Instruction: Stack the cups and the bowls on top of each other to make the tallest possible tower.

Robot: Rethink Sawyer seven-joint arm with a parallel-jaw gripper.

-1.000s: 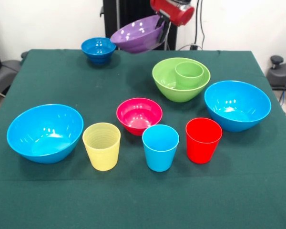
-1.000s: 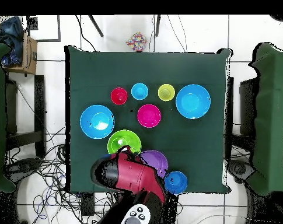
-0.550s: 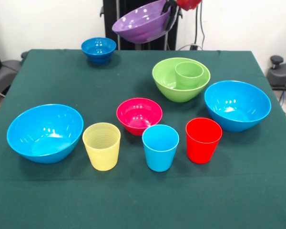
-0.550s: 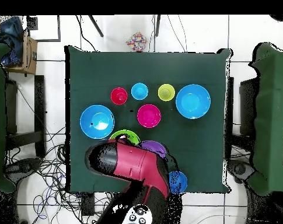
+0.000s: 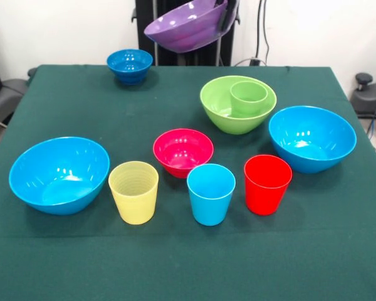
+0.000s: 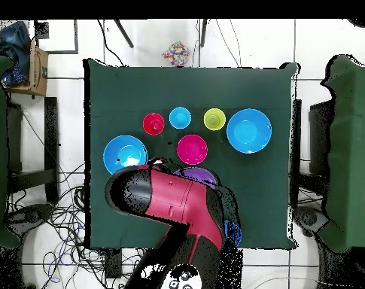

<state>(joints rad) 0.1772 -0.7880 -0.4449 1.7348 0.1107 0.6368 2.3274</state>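
Bowls and cups stand on the green counter (image 5: 62, 263): at front view's left a large blue bowl (image 5: 59, 174), then yellow cup (image 5: 133, 192), pink bowl (image 5: 183, 152), light blue cup (image 5: 210, 194), red cup (image 5: 267, 184) and a second blue bowl (image 5: 311, 138). Behind, a small dark blue bowl (image 5: 130, 65); green cup (image 5: 249, 98) sits inside the lime bowl (image 5: 220, 111). Purple bowl (image 5: 187, 25) hangs tilted in the air, my gripper (image 5: 229, 14) apparently clamped on its rim.
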